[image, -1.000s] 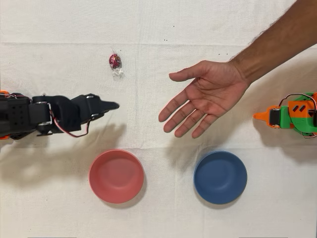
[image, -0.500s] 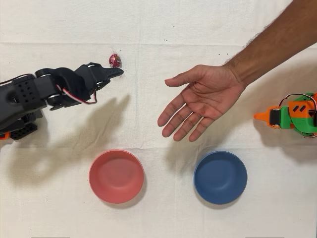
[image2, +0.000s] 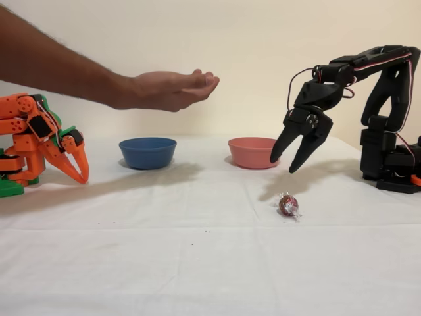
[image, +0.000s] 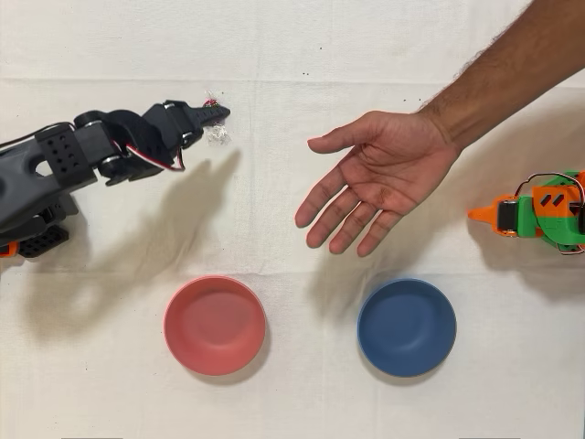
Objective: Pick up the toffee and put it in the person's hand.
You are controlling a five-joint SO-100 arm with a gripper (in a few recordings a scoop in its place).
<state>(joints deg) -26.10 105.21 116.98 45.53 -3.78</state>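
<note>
White cloth covers the table. From the overhead view, going left to right: the black arm reaches in from the left edge, its gripper pointing right and hanging over the toffee, so that just a bit of magenta foil and a crinkled wrapper end peek out around the tip. Below lies a pink bowl, and further right a blue bowl. Above the blue bowl, the hand is held open, palm up, fingers spread and pointing down-left, on a forearm that comes in from the top right corner. At the far right edge stands the idle orange arm.

From the fixed side view the order flips. Orange arm at the left, then the hand held well above the table — over the blue bowl. Next comes the pink bowl. Right of it the gripper hangs in the air, tips down, jaws parted in a clear V with nothing between them. The toffee lies on the cloth below the tips, apart from them — untouched. The black arm's base stands at the far right.
</note>
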